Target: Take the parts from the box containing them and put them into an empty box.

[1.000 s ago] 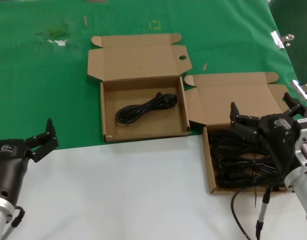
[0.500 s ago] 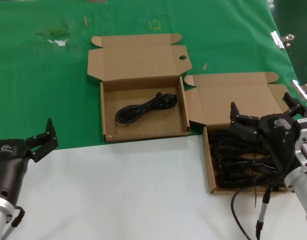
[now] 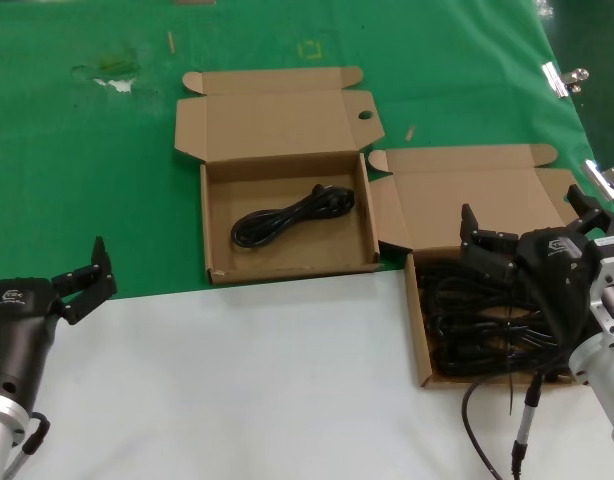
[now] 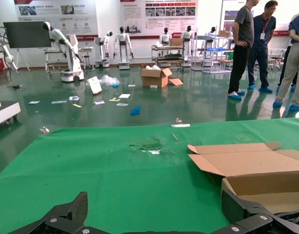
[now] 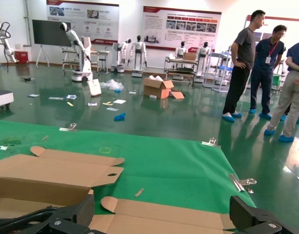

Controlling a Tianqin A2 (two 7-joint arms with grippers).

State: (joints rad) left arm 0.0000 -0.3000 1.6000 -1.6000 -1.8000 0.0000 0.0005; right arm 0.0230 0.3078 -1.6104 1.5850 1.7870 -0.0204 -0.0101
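Under the right gripper (image 3: 527, 228), fingers spread: cords (image 3: 467, 320) partly hidden in box (image 3: 419, 330).

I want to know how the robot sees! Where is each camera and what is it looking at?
Head view: up high, looking down at both boxes; left claw and right claw show.
Left wrist view: low, facing across the green cloth into the hall; its fingertips show.
Right wrist view: above the full box, facing the hall; fingertips show.
Shared: box with hole, people.
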